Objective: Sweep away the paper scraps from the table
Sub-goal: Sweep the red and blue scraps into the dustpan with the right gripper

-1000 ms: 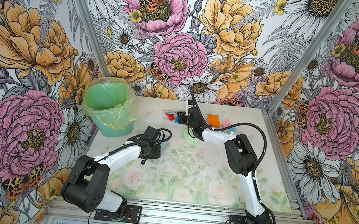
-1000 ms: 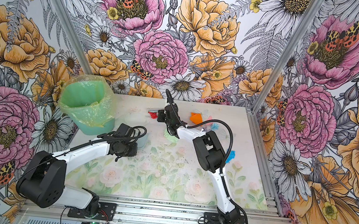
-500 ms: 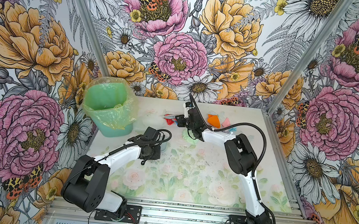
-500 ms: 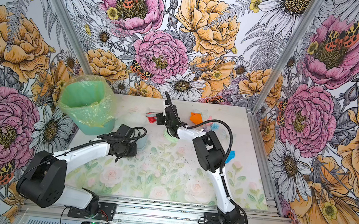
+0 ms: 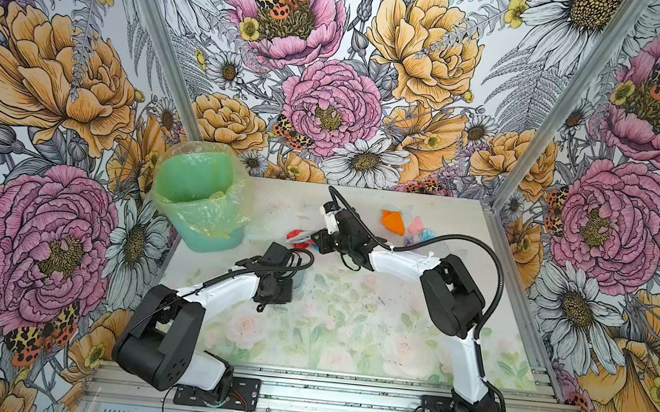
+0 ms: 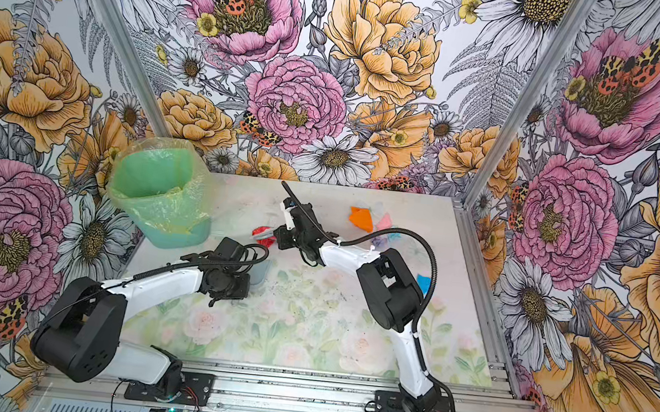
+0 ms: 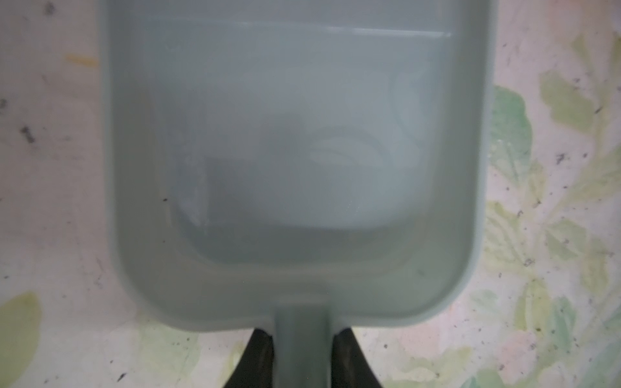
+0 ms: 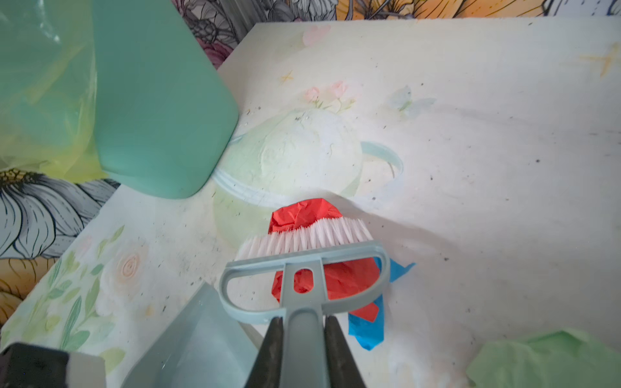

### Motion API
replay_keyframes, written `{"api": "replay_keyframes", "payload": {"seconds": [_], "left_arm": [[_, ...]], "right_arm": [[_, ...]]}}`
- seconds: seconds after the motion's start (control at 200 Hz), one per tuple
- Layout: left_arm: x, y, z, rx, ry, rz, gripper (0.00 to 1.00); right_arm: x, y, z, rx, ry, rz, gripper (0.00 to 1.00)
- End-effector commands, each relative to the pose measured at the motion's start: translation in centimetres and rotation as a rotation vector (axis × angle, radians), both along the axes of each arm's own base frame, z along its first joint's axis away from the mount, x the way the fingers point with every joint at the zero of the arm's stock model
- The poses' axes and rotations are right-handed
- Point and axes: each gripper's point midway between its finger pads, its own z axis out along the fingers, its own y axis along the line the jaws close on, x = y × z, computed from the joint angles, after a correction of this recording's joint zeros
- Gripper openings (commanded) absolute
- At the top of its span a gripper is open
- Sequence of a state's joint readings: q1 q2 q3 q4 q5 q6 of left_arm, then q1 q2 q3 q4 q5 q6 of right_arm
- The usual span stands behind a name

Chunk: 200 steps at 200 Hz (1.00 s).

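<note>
R claw (image 8: 303,320) clamped on brush (image 8: 302,265) handle; L claw (image 7: 302,332) clamped on dustpan (image 7: 302,168) handle. Red scrap (image 8: 302,211) under bristles, just ahead of R claw; blue scrap (image 8: 366,332) beside it. Orange scrap (image 5: 393,222), pink scrap (image 5: 416,226) near far-right counter (image 5: 348,334) edge. Bin (image 5: 195,201) at far-left corner. Mid counter open.

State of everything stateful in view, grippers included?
left gripper, shut on dustpan handle
right gripper, shut on brush handle
dustpan, empty
brush, bristles on red scrap
red scrap, crumpled, on table, outside dustpan
blue scrap, on table, partly under red scrap
bin, upright, open, bag-lined
orange scrap, unswept, far side
</note>
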<state>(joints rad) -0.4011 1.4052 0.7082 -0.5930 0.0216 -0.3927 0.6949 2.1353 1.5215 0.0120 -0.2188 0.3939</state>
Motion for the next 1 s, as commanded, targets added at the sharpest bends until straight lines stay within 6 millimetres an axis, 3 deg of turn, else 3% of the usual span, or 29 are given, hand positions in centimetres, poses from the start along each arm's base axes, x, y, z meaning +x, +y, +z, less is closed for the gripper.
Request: {"api": "replay_keyframes", "payload": {"seconds": [0.0, 0.22, 0.44, 0.65, 0.996], "left_arm": [[0.1, -0.3, 0.7, -0.008, -0.05, -0.002, 0.0], [-0.7, -0.4, 0.4, -0.007, -0.046, -0.007, 0.0], [-1.0, -1.2, 0.2, -0.001, -0.036, -0.042, 0.0], [-1.2, -2.0, 0.3, -0.012, -0.033, -0.068, 0.0], [-1.5, -2.3, 0.2, -0.015, -0.031, -0.072, 0.0]], "right_arm": [[-1.8, -1.1, 0.7, -0.035, 0.01, 0.054, 0.0], [-4.7, -1.9, 1.3, -0.091, 0.019, 0.185, 0.0], [-5.4, -2.2, 3.3, -0.111, -0.041, 0.272, 0.0], [-3.3, -3.4, 5.9, -0.105, -0.094, 0.221, 0.0], [-0.2, -4.6, 7.1, -0.117, -0.137, 0.133, 0.0]]}}
